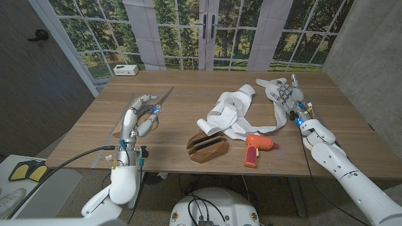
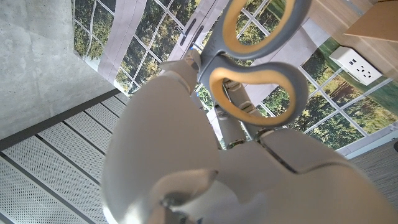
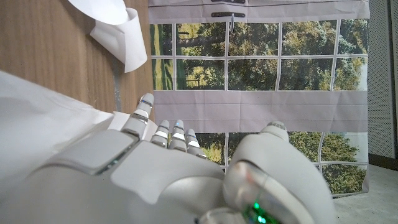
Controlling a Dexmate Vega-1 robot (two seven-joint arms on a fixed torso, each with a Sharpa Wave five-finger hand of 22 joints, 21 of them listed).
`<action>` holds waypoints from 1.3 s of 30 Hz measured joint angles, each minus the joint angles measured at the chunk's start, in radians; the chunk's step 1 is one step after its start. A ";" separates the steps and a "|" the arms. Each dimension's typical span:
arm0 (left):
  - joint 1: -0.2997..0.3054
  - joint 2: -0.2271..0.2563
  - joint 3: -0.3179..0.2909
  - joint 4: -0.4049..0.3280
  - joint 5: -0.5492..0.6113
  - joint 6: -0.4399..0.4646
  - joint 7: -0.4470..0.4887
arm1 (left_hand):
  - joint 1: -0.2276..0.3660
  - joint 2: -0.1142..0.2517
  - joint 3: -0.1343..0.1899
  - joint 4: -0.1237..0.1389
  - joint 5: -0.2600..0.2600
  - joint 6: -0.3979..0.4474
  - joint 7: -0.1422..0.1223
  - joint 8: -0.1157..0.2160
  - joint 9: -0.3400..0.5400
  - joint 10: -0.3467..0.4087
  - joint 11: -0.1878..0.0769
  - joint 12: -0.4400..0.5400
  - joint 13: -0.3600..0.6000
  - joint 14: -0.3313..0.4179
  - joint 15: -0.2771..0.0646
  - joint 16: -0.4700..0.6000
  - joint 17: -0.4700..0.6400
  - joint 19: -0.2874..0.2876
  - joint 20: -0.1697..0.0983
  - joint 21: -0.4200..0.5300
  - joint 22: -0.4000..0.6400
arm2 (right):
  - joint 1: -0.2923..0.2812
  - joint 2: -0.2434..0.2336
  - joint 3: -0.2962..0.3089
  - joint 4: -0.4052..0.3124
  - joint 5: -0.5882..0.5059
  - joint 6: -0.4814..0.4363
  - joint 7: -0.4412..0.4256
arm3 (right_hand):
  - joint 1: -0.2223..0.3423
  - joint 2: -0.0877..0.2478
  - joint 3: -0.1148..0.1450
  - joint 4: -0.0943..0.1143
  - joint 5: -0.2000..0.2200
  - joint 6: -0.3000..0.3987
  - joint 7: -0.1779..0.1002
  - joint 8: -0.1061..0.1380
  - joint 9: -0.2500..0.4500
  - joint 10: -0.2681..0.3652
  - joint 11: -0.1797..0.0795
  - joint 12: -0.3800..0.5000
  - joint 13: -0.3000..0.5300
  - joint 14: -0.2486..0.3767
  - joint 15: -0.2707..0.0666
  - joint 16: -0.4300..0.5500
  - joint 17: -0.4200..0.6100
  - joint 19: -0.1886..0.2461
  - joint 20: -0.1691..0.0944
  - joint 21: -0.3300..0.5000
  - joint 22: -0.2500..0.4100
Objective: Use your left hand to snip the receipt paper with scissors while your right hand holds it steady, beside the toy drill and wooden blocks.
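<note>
The white receipt paper [image 1: 229, 112] lies crumpled at mid-table, and one strip loops out to the right. My left hand [image 1: 139, 118] is at the table's left and grips the grey-and-yellow scissors [image 1: 154, 108], blades pointing to the far right. Its fingers pinch the scissors near the pivot. My right hand [image 1: 286, 94] is at the far right, fingers stretched out over the paper strip [image 1: 278, 116], gripping nothing. A curl of paper [image 3: 118, 28] lies beyond that hand [image 3: 168, 174]. The orange toy drill [image 1: 257, 149] and the wooden blocks [image 1: 207, 148] lie near the front edge.
A small white socket box [image 1: 125, 69] sits at the table's far left corner, and it appears again [image 2: 357, 65] past the scissors. Crumpled paper [image 1: 182, 88] lies between the two hands. A window backdrop stands behind the table.
</note>
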 measured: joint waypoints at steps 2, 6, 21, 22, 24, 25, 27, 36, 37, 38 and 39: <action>-0.004 -0.005 0.001 0.007 0.001 -0.011 0.003 | 0.000 0.000 0.000 0.000 0.000 -0.003 0.003 -0.004 -0.005 -0.003 0.003 0.000 -0.006 0.000 0.000 0.000 -0.004 0.000 0.000 0.001 0.000 | 0.000 0.001 0.001 0.000 0.001 0.002 0.001 | 0.000 0.000 0.000 0.000 0.000 0.000 0.000 0.000 0.000 0.000 0.000 0.000 0.000 0.000 0.000 0.000 0.000 0.000 0.000 0.000 0.000; -0.013 -0.013 0.005 0.022 -0.005 -0.032 0.002 | 0.000 0.000 -0.003 -0.003 0.000 -0.003 0.003 -0.004 -0.011 0.000 0.000 0.000 -0.014 0.000 0.000 0.000 -0.005 0.000 0.000 0.001 0.000 | -0.004 0.001 0.002 0.000 0.003 0.004 0.002 | 0.000 0.000 0.000 0.000 0.000 0.000 0.000 0.000 0.000 0.000 0.000 0.000 0.000 0.000 0.000 0.000 0.000 0.000 0.000 0.000 0.000; -0.042 -0.044 0.015 0.047 -0.158 -0.093 -0.088 | -0.001 0.009 -0.015 0.002 -0.003 0.257 0.037 0.030 -0.052 0.251 -0.022 0.046 -0.060 -0.009 -0.009 0.016 -0.005 -0.014 0.004 -0.004 0.000 | -0.022 -0.005 0.010 -0.031 0.003 0.009 0.002 | 0.000 0.000 0.000 0.000 0.000 0.006 -0.006 0.000 0.000 0.000 0.000 0.000 0.000 0.000 0.000 0.000 0.000 0.000 0.000 0.000 0.000; -0.043 -0.045 0.015 0.047 -0.160 -0.094 -0.090 | -0.001 0.010 -0.015 0.002 -0.003 0.261 0.040 0.030 -0.052 0.256 -0.020 0.046 -0.059 -0.009 -0.009 0.016 -0.005 -0.014 0.004 -0.004 0.000 | -0.022 -0.006 0.010 -0.031 0.003 0.010 0.002 | 0.000 0.000 0.002 -0.002 0.000 0.006 -0.006 0.000 0.000 0.000 0.000 0.000 0.000 0.000 0.000 0.000 0.000 0.000 0.000 0.000 0.000; -0.048 -0.052 0.016 0.046 -0.188 -0.097 -0.108 | 0.001 0.012 -0.016 0.002 -0.003 0.268 0.041 0.030 -0.052 0.256 -0.020 0.046 -0.055 -0.009 -0.009 0.016 -0.005 -0.018 0.000 -0.004 0.000 | -0.026 -0.009 0.010 -0.038 0.003 0.010 0.001 | 0.000 0.000 0.004 -0.004 0.000 0.006 -0.006 0.000 0.000 0.000 0.000 0.000 0.000 0.000 0.000 0.000 0.000 0.000 0.000 0.000 0.000; -0.050 -0.055 0.016 0.046 -0.198 -0.099 -0.115 | 0.001 0.012 -0.016 0.002 -0.003 0.269 0.042 0.030 -0.052 0.260 -0.024 0.047 -0.054 -0.009 -0.009 0.016 -0.005 -0.018 0.000 -0.004 0.000 | -0.028 -0.010 0.010 -0.040 0.002 0.010 0.001 | 0.000 0.000 0.004 -0.004 0.000 0.006 -0.006 0.000 0.000 0.000 0.000 0.000 0.000 0.000 0.000 0.000 0.000 0.000 0.000 0.000 0.000; -0.053 -0.059 0.016 0.042 -0.210 -0.103 -0.127 | 0.003 0.016 -0.016 0.002 -0.004 0.269 0.042 0.030 -0.052 0.261 -0.025 0.054 -0.054 -0.009 -0.009 0.016 -0.005 -0.021 0.004 -0.004 0.000 | -0.030 -0.012 0.010 -0.045 0.002 0.010 0.001 | 0.000 0.000 0.004 -0.004 0.000 0.006 -0.006 0.000 0.000 0.000 0.000 0.000 0.000 0.000 0.000 0.000 0.000 0.000 0.000 0.000 0.000; -0.075 -0.081 0.016 0.033 -0.301 -0.134 -0.197 | 0.005 0.018 -0.021 0.004 -0.006 0.275 0.037 0.030 -0.056 0.263 -0.024 0.054 -0.044 -0.009 -0.009 0.020 -0.006 -0.021 0.004 -0.004 0.000 | -0.043 -0.018 0.012 -0.061 0.000 0.011 0.002 | 0.000 0.000 0.004 -0.004 0.000 0.006 -0.005 0.000 0.000 0.000 0.000 0.000 0.000 0.000 0.000 0.000 0.000 0.000 0.000 0.000 0.000; -0.079 -0.084 0.016 0.032 -0.319 -0.137 -0.210 | 0.005 0.018 -0.021 0.004 -0.006 0.275 0.037 0.030 -0.056 0.267 -0.020 0.054 -0.044 -0.009 -0.009 0.020 -0.006 -0.021 0.004 -0.004 0.000 | -0.045 -0.019 0.012 -0.063 0.000 0.011 0.003 | 0.000 0.000 0.004 -0.004 0.000 0.005 -0.005 0.000 0.000 0.000 0.000 0.000 0.000 0.000 0.000 0.000 0.000 0.000 0.000 0.000 0.000; -0.079 -0.084 0.016 0.032 -0.319 -0.137 -0.210 | 0.005 0.018 -0.021 0.004 -0.006 0.275 0.037 0.030 -0.056 0.267 -0.020 0.054 -0.044 -0.009 -0.009 0.020 -0.006 -0.021 0.004 -0.004 0.000 | -0.045 -0.019 0.012 -0.063 0.000 0.011 0.003 | 0.000 0.000 0.004 -0.004 0.000 0.006 -0.005 0.000 0.000 0.000 0.000 0.000 0.000 0.000 0.000 0.000 0.000 0.000 0.000 0.000 0.000; -0.083 -0.088 0.016 0.031 -0.341 -0.141 -0.224 | 0.005 0.018 -0.021 0.004 -0.006 0.275 0.037 0.030 -0.056 0.268 -0.022 0.054 -0.043 -0.009 -0.009 0.020 -0.006 -0.021 0.004 -0.004 0.000 | -0.047 -0.020 0.013 -0.066 0.000 0.012 0.003 | 0.000 0.000 0.004 -0.004 0.000 0.005 -0.005 0.000 0.000 0.000 0.000 0.000 0.000 0.000 0.000 0.000 0.000 0.000 0.000 0.000 0.000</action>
